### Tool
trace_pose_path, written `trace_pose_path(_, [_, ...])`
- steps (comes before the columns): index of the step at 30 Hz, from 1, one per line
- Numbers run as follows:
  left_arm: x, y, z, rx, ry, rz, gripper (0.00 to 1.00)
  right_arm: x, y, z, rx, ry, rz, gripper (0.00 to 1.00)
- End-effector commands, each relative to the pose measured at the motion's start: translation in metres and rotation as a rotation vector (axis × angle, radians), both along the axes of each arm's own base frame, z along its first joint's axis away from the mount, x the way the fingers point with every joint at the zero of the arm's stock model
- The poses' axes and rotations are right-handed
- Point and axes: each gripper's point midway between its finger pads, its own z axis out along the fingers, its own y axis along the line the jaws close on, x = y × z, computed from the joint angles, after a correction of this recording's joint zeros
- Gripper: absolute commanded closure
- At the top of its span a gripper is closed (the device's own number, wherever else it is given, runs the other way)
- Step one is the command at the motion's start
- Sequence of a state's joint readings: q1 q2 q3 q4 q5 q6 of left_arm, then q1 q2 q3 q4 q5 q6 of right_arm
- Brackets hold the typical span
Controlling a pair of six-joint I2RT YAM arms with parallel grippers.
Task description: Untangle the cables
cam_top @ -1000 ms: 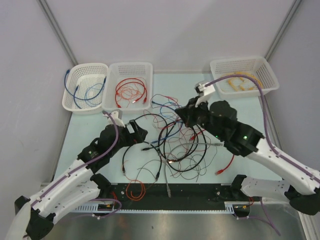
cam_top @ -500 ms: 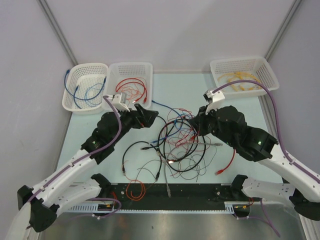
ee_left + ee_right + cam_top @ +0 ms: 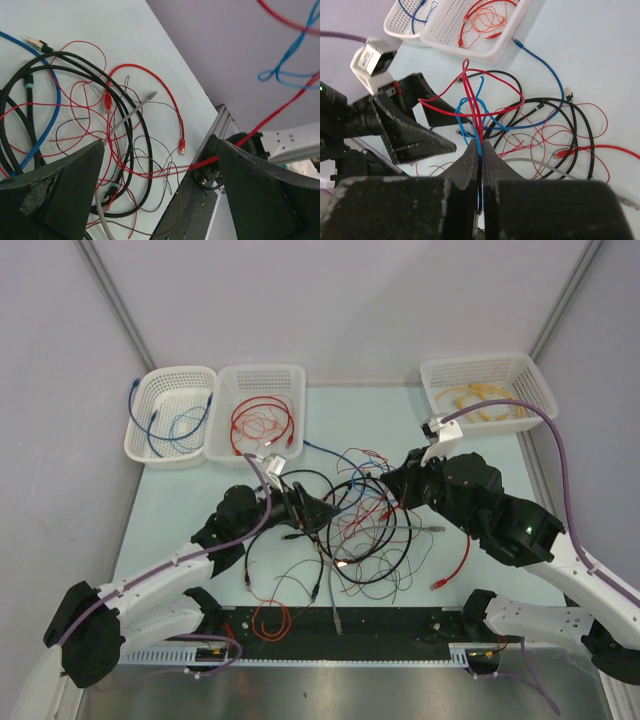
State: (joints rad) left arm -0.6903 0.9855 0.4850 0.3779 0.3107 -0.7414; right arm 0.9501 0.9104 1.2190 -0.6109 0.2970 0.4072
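Note:
The cables [image 3: 362, 532] lie tangled mid-table: black loops, thin red and brown wires, a blue lead and a grey one. My right gripper [image 3: 388, 480] is shut on a blue cable and a red cable [image 3: 480, 125], whose loops rise above the pile. In the right wrist view the closed jaws [image 3: 480, 146] pinch both strands. My left gripper [image 3: 325, 510] hovers open over the pile's left side, with nothing between its fingers. In its own view, the left gripper [image 3: 161, 145] looks down on black loops [image 3: 131, 131] and a red plug end [image 3: 182, 146].
Three white baskets stand at the back: one [image 3: 150, 445] with blue cables, one [image 3: 225, 445] with red cables, one [image 3: 540, 400] at the right with yellowish cables. A black rail [image 3: 400, 625] runs along the near edge, with a red wire coil [image 3: 268, 620] on it.
The left arm has swung from beside the red basket rightward to the pile, still open. The right gripper has drawn the held blue and red strands slightly right.

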Motion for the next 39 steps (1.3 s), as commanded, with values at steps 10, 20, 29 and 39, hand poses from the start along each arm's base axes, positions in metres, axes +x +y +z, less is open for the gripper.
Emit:
trace_pose_path(10, [-0.051, -0.020, 0.081, -0.186, -0.525, -0.110, 0.00, -0.005, 0.017, 0.030, 0.166, 0.022, 0.039, 1.00])
trace_pose_path(20, [-0.048, -0.063, 0.071, -0.128, -0.534, -0.220, 0.14, -0.010, 0.021, 0.029, 0.180, 0.043, 0.059, 1.00])
trace_pose_path(29, [-0.037, -0.067, 0.079, -0.019, -0.434, -0.198, 1.00, -0.006, 0.003, 0.024, 0.138, 0.029, -0.014, 0.55])
trace_pose_path(39, [-0.031, -0.050, 0.060, 0.276, -0.202, -0.201, 1.00, 0.004, -0.035, 0.021, 0.090, -0.013, -0.174, 0.36])
